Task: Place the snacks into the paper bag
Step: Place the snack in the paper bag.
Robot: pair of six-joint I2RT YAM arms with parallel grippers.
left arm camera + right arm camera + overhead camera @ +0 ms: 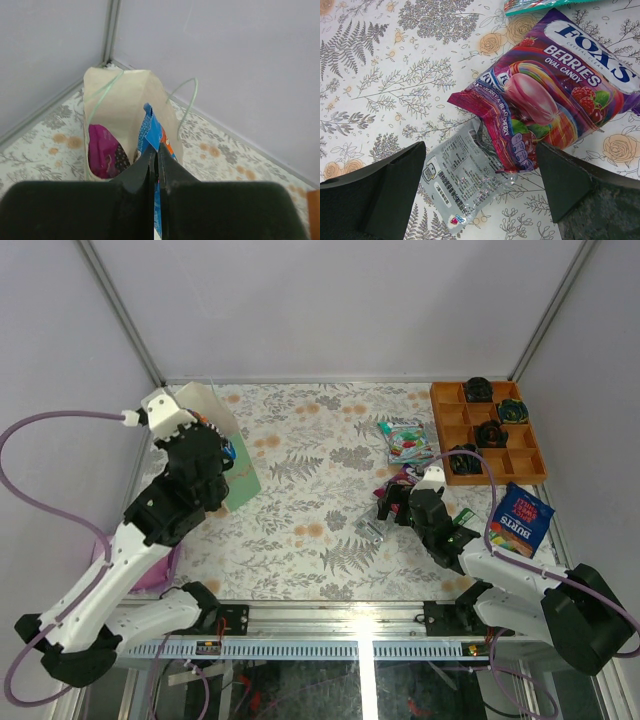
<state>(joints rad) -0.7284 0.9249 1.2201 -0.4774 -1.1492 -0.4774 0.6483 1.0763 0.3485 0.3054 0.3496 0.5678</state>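
Note:
The paper bag (125, 95) stands open at the far left corner (203, 402). A magenta bag (102, 150) lies inside it. My left gripper (156, 150) is shut on a blue candy packet (151, 131) and holds it in the bag's mouth; it also shows in the top view (222, 447). My right gripper (480, 150) is open above a silver wrapper (462, 182), which lies partly under a purple Fox's Berries bag (555, 95). In the top view, my right gripper (385, 507) is over the silver wrapper (370, 531). A clear green-red sweets bag (405, 440) and a blue BURTS bag (522, 518) lie on the table.
An orange compartment tray (523, 467) with dark round objects stands at the far right. A flat pink item (150, 572) lies at the near left under my left arm. Walls close the back and both sides.

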